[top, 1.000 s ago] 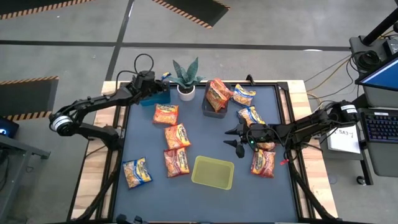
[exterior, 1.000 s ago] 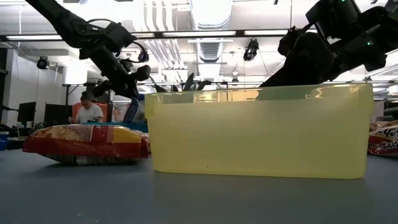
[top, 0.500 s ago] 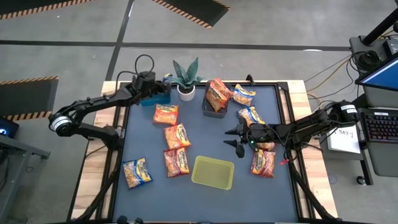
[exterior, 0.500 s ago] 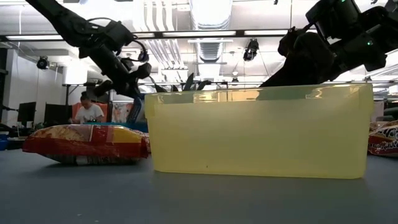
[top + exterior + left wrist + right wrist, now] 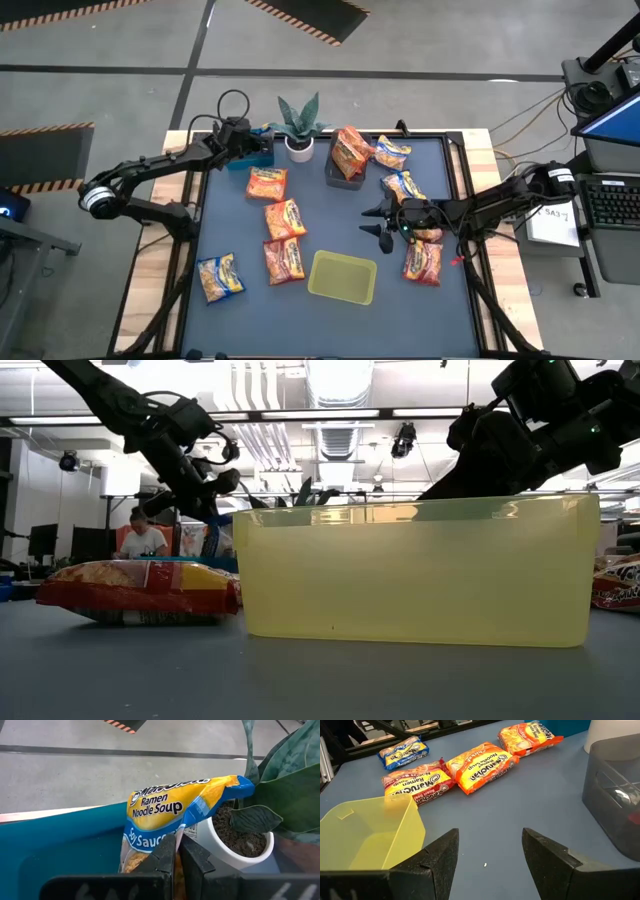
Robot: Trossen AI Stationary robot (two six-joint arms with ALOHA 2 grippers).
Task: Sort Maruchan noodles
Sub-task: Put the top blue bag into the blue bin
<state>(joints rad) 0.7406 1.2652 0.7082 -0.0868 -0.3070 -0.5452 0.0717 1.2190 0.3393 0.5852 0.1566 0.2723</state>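
Note:
My left gripper (image 5: 256,140) hovers over the blue bin (image 5: 250,158) at the table's far left, shut on a yellow-and-blue Maruchan packet (image 5: 180,805). My right gripper (image 5: 372,222) is open above bare table, between the yellow-green bin (image 5: 342,277) and packets at the right; nothing lies between its fingers (image 5: 490,865). Several orange and red packets lie flat on the table (image 5: 285,219), and others stand in the dark clear bin (image 5: 345,170). My left gripper pinches the yellow-and-blue packet between its two fingers at the blue-printed part (image 5: 150,845) of its face. The packet is lifted clear and sticks out beyond the fingertips over the blue bin's inside (image 5: 60,835), beside the plant pot (image 5: 235,845).
A potted plant (image 5: 299,148) stands between the blue bin and the dark clear bin. The yellow-green bin (image 5: 415,570) fills the low view, with a red packet (image 5: 140,590) lying to its left. A person sits in the room behind. Bare mat lies around my right gripper.
My left arm has shifted slightly over the blue bin, still shut on the packet. My right arm has kept still.

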